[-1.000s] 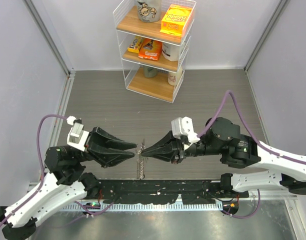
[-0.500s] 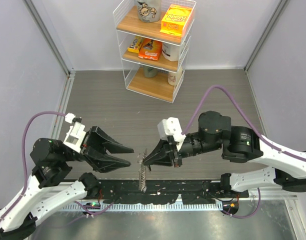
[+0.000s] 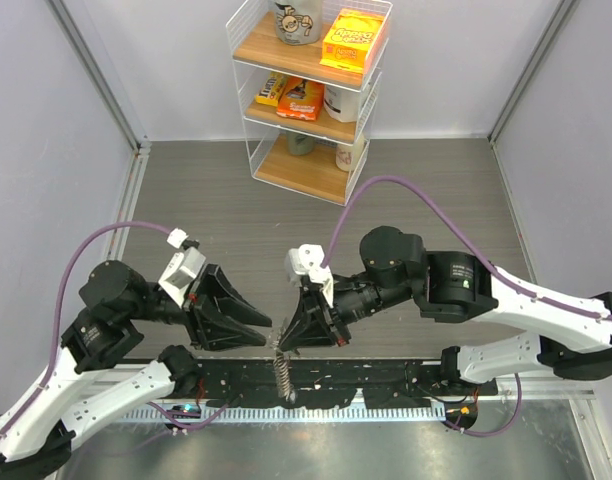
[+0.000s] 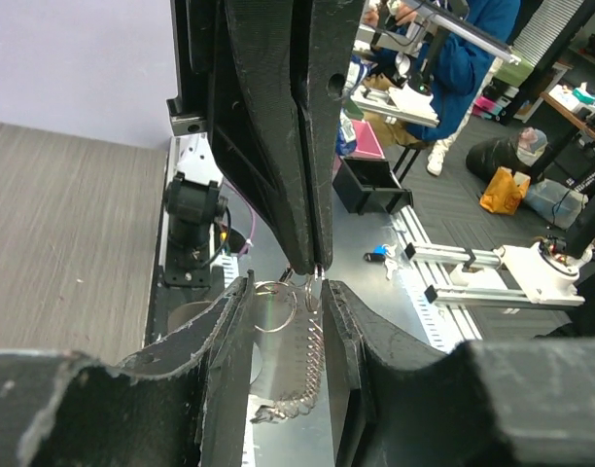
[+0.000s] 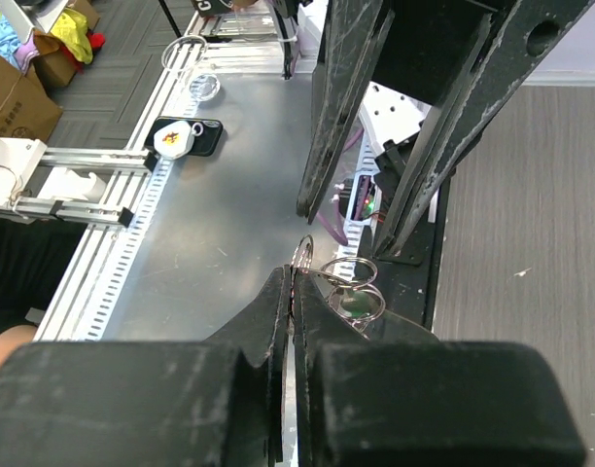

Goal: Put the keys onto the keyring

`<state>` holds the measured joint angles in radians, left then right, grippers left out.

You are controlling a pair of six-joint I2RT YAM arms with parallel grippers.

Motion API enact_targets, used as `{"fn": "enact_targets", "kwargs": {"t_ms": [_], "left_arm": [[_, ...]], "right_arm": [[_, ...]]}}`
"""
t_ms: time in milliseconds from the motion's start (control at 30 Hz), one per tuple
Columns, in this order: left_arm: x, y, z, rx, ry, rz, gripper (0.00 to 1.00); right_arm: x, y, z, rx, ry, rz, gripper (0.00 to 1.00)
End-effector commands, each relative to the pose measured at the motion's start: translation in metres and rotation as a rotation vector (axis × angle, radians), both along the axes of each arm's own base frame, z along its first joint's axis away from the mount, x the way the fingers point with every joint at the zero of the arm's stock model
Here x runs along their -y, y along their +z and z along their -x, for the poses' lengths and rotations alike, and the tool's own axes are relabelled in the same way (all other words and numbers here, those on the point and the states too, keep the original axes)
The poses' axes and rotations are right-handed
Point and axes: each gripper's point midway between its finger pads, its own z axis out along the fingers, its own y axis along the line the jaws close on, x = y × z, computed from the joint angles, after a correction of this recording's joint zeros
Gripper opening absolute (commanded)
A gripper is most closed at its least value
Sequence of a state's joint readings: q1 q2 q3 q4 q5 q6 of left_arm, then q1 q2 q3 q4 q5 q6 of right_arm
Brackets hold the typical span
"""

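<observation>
Hanging: keyring point(image 4: 312, 355), top ring pinched by right gripper point(image 4: 310, 263), jaws clamped (so chain dangles free); left gripper point(image 4: 286, 292), jaws parted, is just short of it, likely to steady.

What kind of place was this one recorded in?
Probably a robotics lab cell: white partition walls enclose the table, a wire shelf holds groceries, and a person is near other rigs.

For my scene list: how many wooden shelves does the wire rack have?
3: a top shelf, a middle shelf and a bottom shelf, stacked in the rack; none seems hidden.
</observation>
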<state>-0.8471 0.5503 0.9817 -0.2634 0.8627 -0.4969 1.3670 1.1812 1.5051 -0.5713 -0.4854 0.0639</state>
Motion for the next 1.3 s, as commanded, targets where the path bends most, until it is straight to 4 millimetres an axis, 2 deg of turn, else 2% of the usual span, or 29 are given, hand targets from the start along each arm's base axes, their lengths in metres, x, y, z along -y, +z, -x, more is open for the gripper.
{"fn": "enact_targets", "kwargs": {"t_ms": [0, 567, 1267], "left_arm": [[-0.005, -0.002, 0.006, 0.006, -0.017, -0.030, 0.38], [-0.012, -0.011, 0.014, -0.002, -0.034, -0.069, 0.34], [-0.019, -0.005, 0.009, 0.057, 0.032, -0.063, 0.33]], "right_arm": [[-0.003, 0.027, 0.004, -0.042, 0.010, -0.055, 0.05], [-0.018, 0.023, -0.009, -0.089, -0.033, -0.004, 0.05], [-0.020, 0.003, -0.002, -0.078, 0.037, 0.055, 0.05]]}}
